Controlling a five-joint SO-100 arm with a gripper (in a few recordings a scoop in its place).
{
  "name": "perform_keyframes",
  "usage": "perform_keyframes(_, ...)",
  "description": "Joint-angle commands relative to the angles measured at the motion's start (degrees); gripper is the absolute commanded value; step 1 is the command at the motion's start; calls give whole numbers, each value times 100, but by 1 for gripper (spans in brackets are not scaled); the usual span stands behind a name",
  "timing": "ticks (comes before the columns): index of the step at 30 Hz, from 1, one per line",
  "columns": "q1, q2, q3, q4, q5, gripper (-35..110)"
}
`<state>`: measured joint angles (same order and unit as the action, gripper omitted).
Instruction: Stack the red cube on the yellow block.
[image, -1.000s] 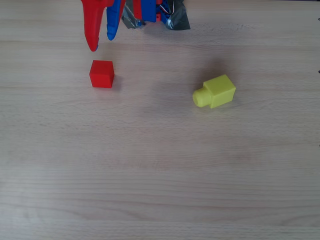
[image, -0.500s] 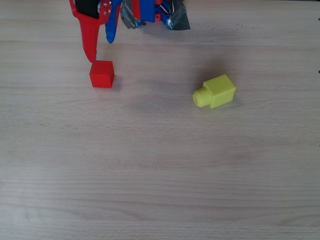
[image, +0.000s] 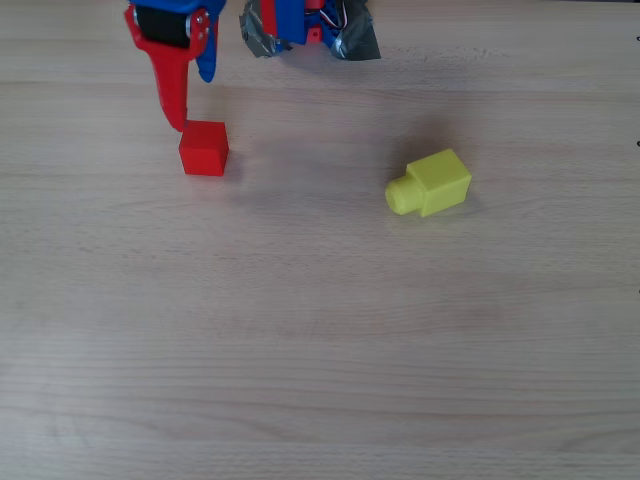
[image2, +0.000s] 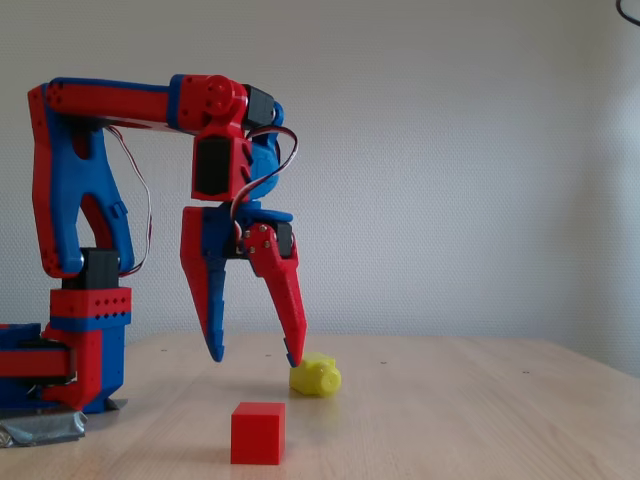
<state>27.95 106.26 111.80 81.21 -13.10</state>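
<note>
Hovering at the upper left of the overhead view, my gripper (image2: 255, 358) hangs with its jaws spread wide and nothing between them. Nothing of the stacking looks done: I judge the grasp, the lift, the carry and the placing all remain. The red cube (image: 204, 148), small, plain and bright, sits flat on the table (image: 320, 350) just below my red fingertip. The yellow block (image: 431, 183) lies well apart at centre right, its round stub pointing left.

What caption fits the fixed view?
Open gripper hangs above the table, red cube in front, yellow block behind.
</note>
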Motion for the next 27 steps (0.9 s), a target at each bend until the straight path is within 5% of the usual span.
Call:
perform_keyframes(1,325,26,-299,26,-193,28)
perform_keyframes(27,-167,-519,264,-712,-554,31)
